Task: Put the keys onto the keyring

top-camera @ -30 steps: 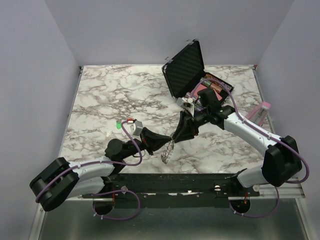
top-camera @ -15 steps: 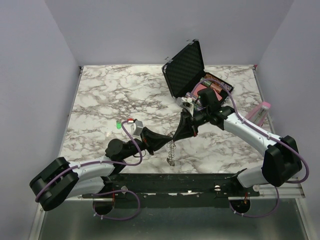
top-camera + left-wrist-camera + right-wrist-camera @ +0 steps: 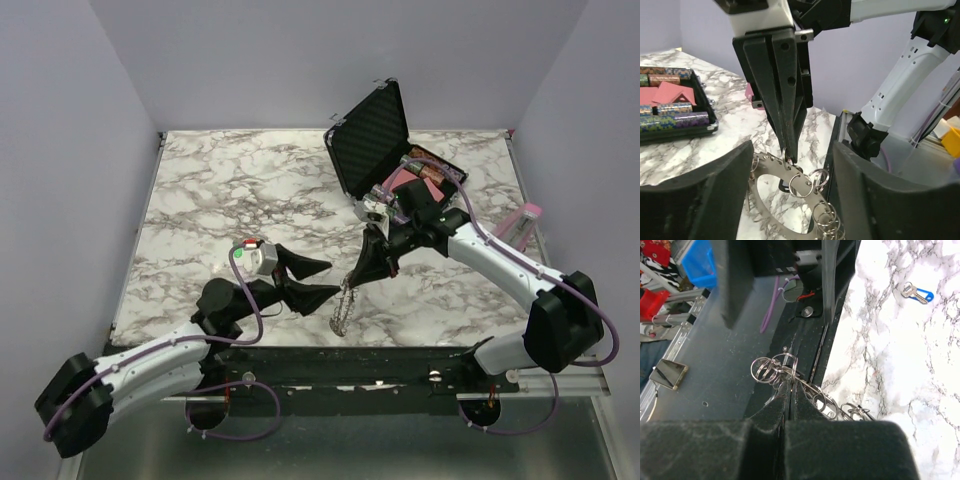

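The right gripper [image 3: 356, 278] was closed, its narrow black fingers pressed flat together and pinching the top of the keyring [image 3: 343, 308]. The keyring hung down from that pinch as a thin silver-grey metal chain, its lower end hanging well above the desk [image 3: 220, 190] close to the near edge. In the left wrist view it showed as a string of small round wire rings linked along a curved, toothed metal strip. The left gripper [image 3: 333, 278] stood open just beside it, its two broad, matte black fingers spread wide with the chain's upper end between their tips and nothing held. The desk was glossy white marble veined in grey. In the right wrist view a small silver-and-blue piece [image 3: 917, 292] lay flat on the marble, well apart from the chain. Behind the right arm a black hard case [image 3: 370, 138] stood open, its lid upright and ribbed inside.
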